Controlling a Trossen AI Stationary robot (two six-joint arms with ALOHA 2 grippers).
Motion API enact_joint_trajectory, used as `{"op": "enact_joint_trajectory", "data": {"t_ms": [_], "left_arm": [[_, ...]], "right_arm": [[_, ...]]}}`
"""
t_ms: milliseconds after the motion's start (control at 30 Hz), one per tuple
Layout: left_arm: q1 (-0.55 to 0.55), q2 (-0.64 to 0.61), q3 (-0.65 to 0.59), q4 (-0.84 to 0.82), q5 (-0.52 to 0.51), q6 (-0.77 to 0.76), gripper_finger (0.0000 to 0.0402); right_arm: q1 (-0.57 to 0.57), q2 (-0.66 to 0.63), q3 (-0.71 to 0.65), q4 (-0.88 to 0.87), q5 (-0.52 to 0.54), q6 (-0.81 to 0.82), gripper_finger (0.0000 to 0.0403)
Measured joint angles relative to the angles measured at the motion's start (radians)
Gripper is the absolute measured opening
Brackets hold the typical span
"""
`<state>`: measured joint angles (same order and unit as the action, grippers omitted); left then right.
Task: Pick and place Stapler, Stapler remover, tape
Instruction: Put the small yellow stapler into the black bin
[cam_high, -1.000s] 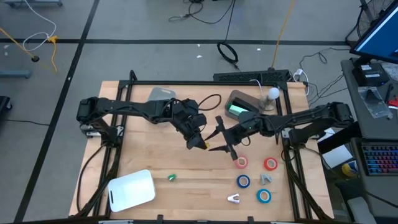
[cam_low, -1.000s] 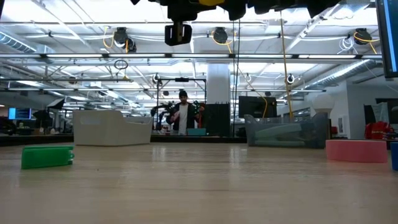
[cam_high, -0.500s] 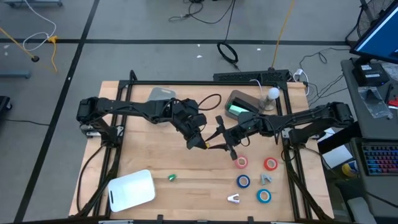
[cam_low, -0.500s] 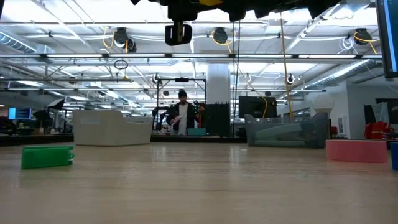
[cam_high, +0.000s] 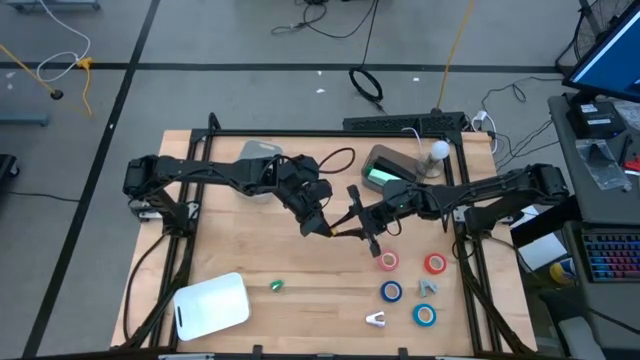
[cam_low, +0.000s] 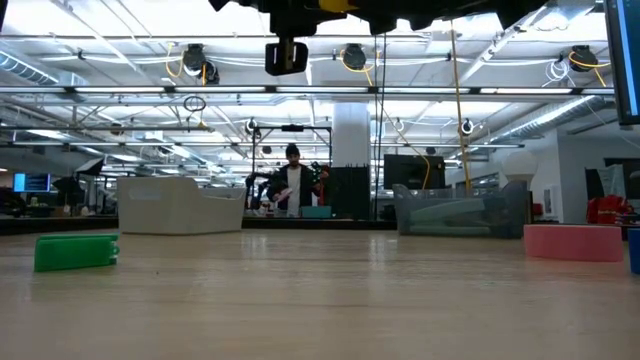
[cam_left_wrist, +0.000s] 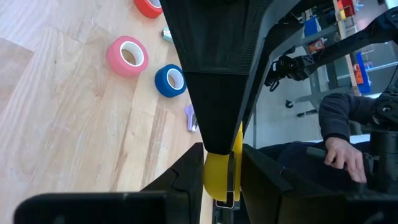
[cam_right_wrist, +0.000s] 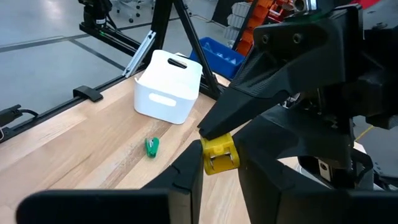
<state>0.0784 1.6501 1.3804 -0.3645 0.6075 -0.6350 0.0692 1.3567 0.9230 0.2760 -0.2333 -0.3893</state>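
A small yellow stapler (cam_high: 331, 233) hangs in the air over the middle of the table, between my two grippers. My left gripper (cam_high: 322, 228) comes at it from the table's left and is shut on it. My right gripper (cam_high: 347, 230) comes from the right and is shut on its other end. On the wood at the right lie the tape rolls: a pink one (cam_high: 388, 261), a red one (cam_high: 434, 264) and two blue ones (cam_high: 391, 291) (cam_high: 424, 315). Two small grey stapler removers (cam_high: 428, 287) (cam_high: 376, 319) lie among them. My left gripper pinches one end of the yellow stapler (cam_left_wrist: 219, 180) between its two fingers, slanting down from the table's left. The stapler is lifted clear of the table. My right gripper has the stapler's other end (cam_right_wrist: 217, 155) between its two fingers, coming nearly level from the table's right. The left gripper's fingers stand right behind that end.
A white bin (cam_high: 212, 305) stands at the near left, with a small green thing (cam_high: 276, 286) on the wood beside it. A clear bin (cam_high: 262, 155) and a second bin (cam_high: 385, 168) stand at the far edge. A person stands in the room beyond the table.
My right gripper's fingers have drawn together onto the yellow stapler, which my left gripper has kept holding in the same place. Neither arm has shifted along the table.
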Motion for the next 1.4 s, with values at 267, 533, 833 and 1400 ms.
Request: {"op": "enact_joint_trajectory", "data": {"t_ms": [267, 533, 833, 1400], "left_arm": [[0.001, 0.000, 0.000, 0.000, -0.002, 0.024, 0.0093], [0.002, 0.000, 0.000, -0.003, -0.009, 0.079, 0.0093], [0.007, 0.000, 0.000, -0.007, -0.023, 0.131, 0.0141], [0.148, 0.000, 0.000, -0.196, 0.124, 0.241, 0.0238]], "right_arm": [[0.000, 0.000, 0.000, 0.000, 0.002, 0.001, 0.0073], [0.001, 0.000, 0.000, -0.012, 0.020, 0.008, 0.0072], [0.002, 0.000, 0.000, -0.024, 0.029, 0.013, 0.0071], [-0.025, -0.020, 0.000, -0.198, 0.240, 0.002, 0.0070]]}}
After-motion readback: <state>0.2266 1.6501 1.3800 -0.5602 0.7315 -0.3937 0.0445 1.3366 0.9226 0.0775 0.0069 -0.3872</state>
